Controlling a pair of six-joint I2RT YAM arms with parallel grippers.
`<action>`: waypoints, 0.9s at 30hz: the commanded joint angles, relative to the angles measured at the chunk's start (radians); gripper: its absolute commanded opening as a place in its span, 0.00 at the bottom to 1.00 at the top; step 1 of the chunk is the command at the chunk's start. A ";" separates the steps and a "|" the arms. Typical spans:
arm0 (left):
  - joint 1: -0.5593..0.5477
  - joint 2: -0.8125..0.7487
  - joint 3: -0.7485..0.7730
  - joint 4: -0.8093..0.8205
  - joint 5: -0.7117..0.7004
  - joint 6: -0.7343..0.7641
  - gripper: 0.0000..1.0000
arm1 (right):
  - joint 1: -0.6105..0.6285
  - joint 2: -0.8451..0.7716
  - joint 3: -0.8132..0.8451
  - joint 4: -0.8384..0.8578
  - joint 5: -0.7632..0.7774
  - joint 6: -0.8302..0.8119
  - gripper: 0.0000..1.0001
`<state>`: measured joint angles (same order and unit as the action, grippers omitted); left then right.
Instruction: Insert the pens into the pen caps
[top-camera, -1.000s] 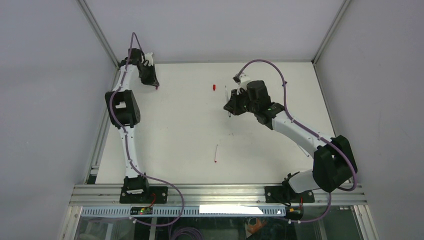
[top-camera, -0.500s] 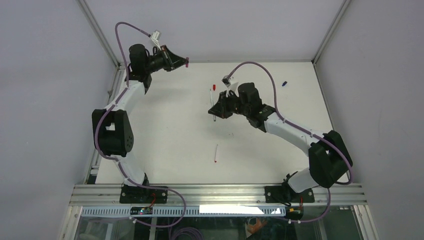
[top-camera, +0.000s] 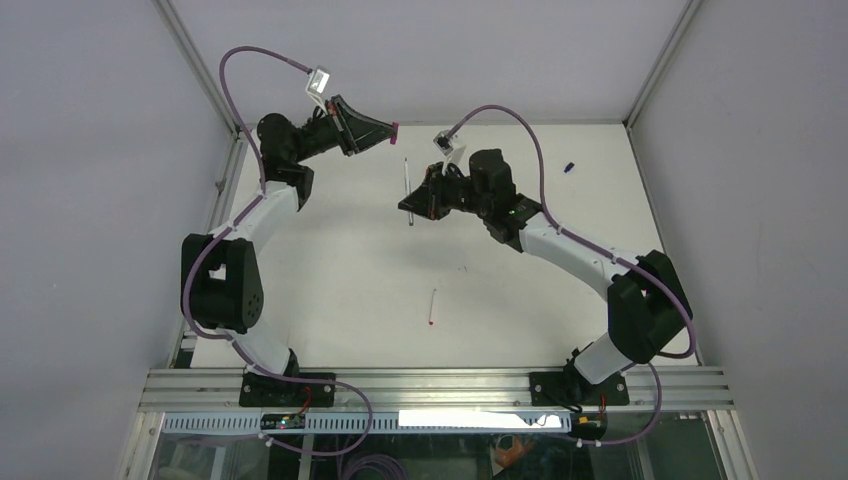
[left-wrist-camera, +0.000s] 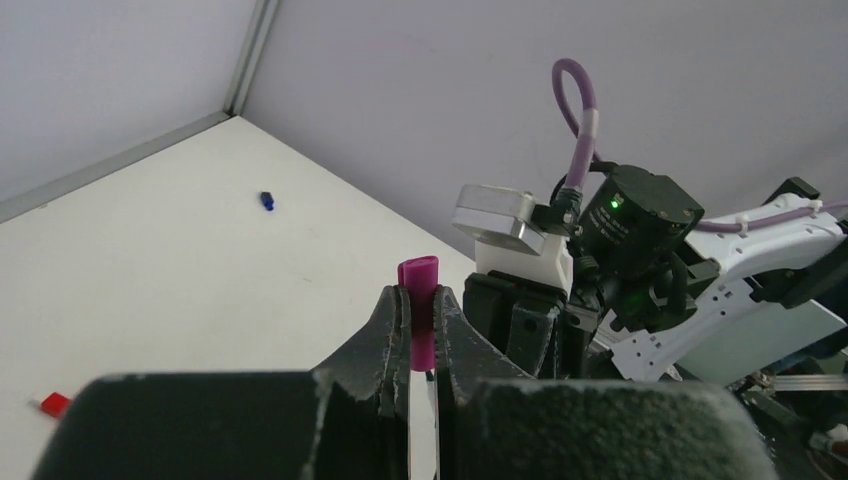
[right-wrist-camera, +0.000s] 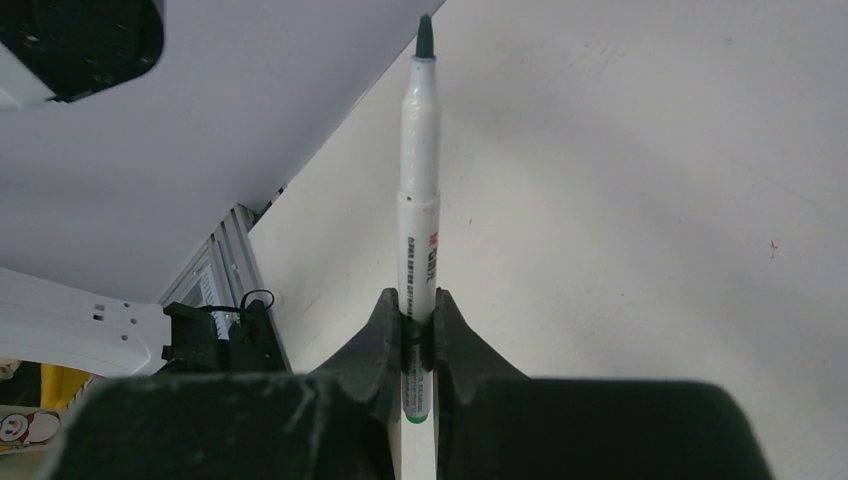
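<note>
Overhead view: steeply down from behind the arm bases, covering the whole white table (top-camera: 330, 280). Wrist views: each close behind its own gripper, the left gripper (left-wrist-camera: 421, 300) facing the right arm's black wrist (left-wrist-camera: 640, 225), the right gripper (right-wrist-camera: 418, 305) facing the table's left edge. Overhead and left-wrist views share the small blue plastic cap (top-camera: 568, 167).

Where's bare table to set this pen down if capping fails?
Bare table lies between the left arm and the loose pen, and right of that pen. Crowded far centre, where left gripper and right gripper sit close.
</note>
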<state>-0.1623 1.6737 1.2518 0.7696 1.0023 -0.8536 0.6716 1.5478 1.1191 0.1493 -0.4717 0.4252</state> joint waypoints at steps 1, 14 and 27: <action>0.003 0.025 -0.020 0.310 0.041 -0.160 0.00 | 0.006 0.003 0.068 0.061 -0.024 0.021 0.00; -0.003 0.048 -0.023 0.421 -0.019 -0.269 0.00 | 0.020 0.047 0.150 0.055 -0.028 0.008 0.00; -0.009 0.062 -0.022 0.421 -0.036 -0.289 0.00 | 0.029 0.046 0.171 0.043 -0.010 -0.016 0.00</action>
<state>-0.1642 1.7359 1.2297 1.1152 0.9939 -1.1366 0.6922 1.5967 1.2388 0.1646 -0.4793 0.4244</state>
